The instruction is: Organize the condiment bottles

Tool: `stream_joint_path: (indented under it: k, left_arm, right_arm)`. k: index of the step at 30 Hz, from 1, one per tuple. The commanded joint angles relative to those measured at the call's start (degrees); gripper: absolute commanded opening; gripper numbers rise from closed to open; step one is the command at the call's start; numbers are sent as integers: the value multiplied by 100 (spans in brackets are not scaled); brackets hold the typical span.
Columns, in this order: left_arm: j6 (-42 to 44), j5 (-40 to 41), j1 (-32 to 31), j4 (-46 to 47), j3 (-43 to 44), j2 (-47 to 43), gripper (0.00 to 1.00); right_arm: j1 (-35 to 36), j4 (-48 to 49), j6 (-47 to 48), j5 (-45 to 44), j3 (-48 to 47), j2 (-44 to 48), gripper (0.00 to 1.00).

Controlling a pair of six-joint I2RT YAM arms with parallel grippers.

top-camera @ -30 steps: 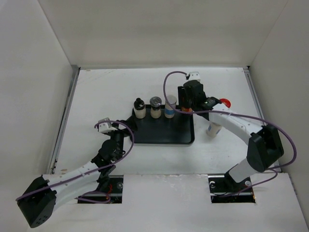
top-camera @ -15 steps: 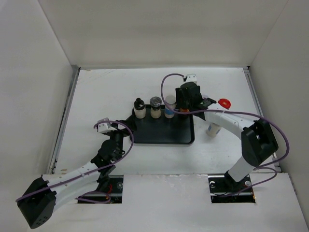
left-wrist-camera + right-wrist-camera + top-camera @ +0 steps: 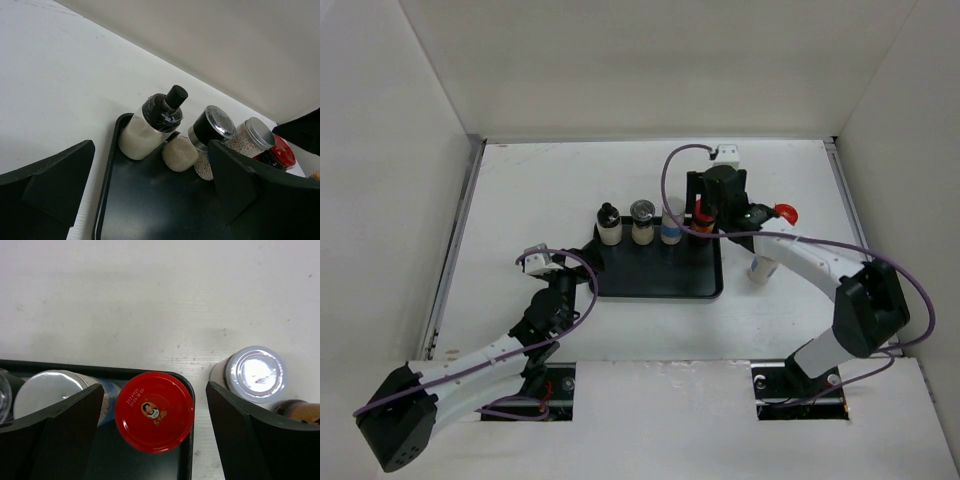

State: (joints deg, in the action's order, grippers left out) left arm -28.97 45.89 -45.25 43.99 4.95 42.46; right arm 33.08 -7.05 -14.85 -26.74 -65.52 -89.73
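A black tray (image 3: 660,280) holds a row of condiment bottles: a black-capped white bottle (image 3: 609,226), a clear-lidded shaker (image 3: 642,220), a silver-lidded jar (image 3: 671,226) and a brown jar with a red lid (image 3: 701,211). My right gripper (image 3: 706,208) is open straddling the red lid (image 3: 154,411), fingers apart from it (image 3: 155,390). Off the tray stand a silver-capped bottle (image 3: 255,374), also in the top view (image 3: 762,268), and a second red-lidded jar (image 3: 785,212). My left gripper (image 3: 582,268) is open and empty at the tray's left edge (image 3: 150,167).
White walls enclose the table on three sides. The tray's front half (image 3: 150,210) is bare. The left wrist view shows the row from the side, black-capped bottle (image 3: 152,125) nearest. Purple cables loop off both arms.
My right gripper shifted slightly right and back over the tray's far right corner. The red lid now shows between its fingers. The left arm has not moved.
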Motion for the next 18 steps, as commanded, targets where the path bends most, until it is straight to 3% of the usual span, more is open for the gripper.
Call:
stream_joint_path:
  k: [1,4,5,7,9,10,11,12,14,16,18]
  left_arm:
    - [-30,-27,48,119,23,-45,100]
    - [-47,-36,21,5,50,-88,100]
    - [-56,-45,30,31,50,-36,100]
    - [-56,-71,30,40,76,69,93]
    - [-56,-150,-40,31,103,79,77]
    - [-47,-211,-40,57,103,96,65]
    - [-47,-255,-23,66,111,148,56]
    - [-47,-291,3,75,129,227,51]
    - [-56,-300,30,31,155,272,49]
    - [-56,-274,13,31,129,123,53]
    - [-65,-212,30,75,50,26,60]
  right_arm:
    - [36,55,-44,-270,-84,675,90]
    - [36,-86,-132,-638,266,1368,85]
    - [36,-147,-167,-813,450,1649,76]
    - [36,-375,-333,-1244,881,2282,47]
    - [27,-866,-535,-1657,1215,2810,23]
    - [19,-1199,-702,-1911,1338,3047,20]
    - [27,-1585,-895,-2157,1444,3284,22]
    - [36,-1963,-1132,-2351,1523,3504,31]
    - [36,-2457,-1466,-2581,1743,3900,71]
    - [36,-2704,-1678,-2547,2006,4086,96]
    - [-34,-2898,-1793,-2101,2139,3991,100]
